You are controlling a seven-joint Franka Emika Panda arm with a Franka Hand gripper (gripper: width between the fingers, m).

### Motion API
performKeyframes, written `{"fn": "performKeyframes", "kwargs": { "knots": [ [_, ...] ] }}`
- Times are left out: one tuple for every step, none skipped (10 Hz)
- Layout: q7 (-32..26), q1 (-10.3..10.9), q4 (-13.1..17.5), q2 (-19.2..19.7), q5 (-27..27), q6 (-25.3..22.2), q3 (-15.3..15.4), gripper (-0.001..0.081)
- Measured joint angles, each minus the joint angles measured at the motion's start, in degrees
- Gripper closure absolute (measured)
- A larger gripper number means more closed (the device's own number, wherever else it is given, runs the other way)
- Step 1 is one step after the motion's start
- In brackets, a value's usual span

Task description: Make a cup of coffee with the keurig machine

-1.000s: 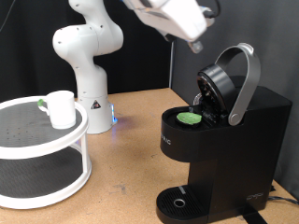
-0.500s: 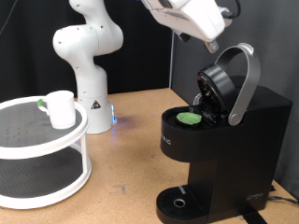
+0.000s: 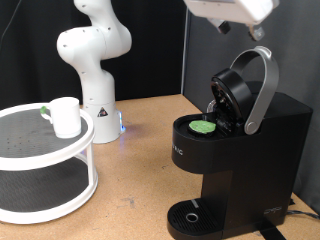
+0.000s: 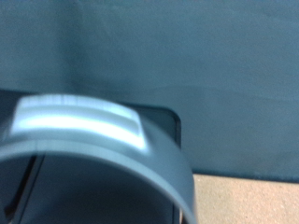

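The keurig machine [image 3: 255, 150] stands at the exterior view's right, black and boxy. Its lid is open and the grey curved handle [image 3: 262, 85] is raised. A green-topped pod [image 3: 204, 127] sits in the open holder. The cup [image 3: 66, 116], small and white with green at its handle, rests on the top tier of a white round shelf [image 3: 45, 150] at the exterior view's left. My gripper [image 3: 256, 30] is high above the lid handle, mostly cut off by the exterior view's top edge, with nothing seen in it. In the wrist view the grey handle [image 4: 93, 140] arcs across the lower left, blurred.
The white arm base [image 3: 92, 60] stands at the back, behind the shelf. A round drip base [image 3: 190, 218] sits at the machine's foot. Wooden table [image 3: 140, 190] lies between shelf and machine. A dark curtain [image 4: 149, 47] hangs behind.
My hand has moved up and towards the exterior view's right, from above the open holder to above the raised handle, now partly out of frame. Cup, pod and lid have not moved.
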Motion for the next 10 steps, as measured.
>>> {"fn": "performKeyframes", "kwargs": {
  "knots": [
    [0.9,0.5,0.5,0.0,0.0,0.1,0.9,0.0001],
    [1.8,0.9,1.0,0.0,0.0,0.1,1.7,0.0001],
    [2.7,1.1,1.3,-0.1,0.0,0.1,2.5,0.0001],
    [3.8,1.4,1.6,-0.2,0.1,0.6,3.3,0.0001],
    [5.1,1.6,1.7,-0.3,0.3,1.7,4.1,0.0001],
    [6.2,1.9,1.9,-0.3,0.5,2.3,4.9,0.0001],
    [7.1,2.2,2.1,-0.2,0.5,2.5,5.6,0.0001],
    [7.9,2.5,2.4,0.0,0.5,2.5,6.4,0.0001],
    [8.9,2.7,2.6,0.4,0.5,2.5,7.2,0.0001],
    [9.5,2.9,2.7,0.9,0.4,2.6,7.8,0.0001]
  ]
}}
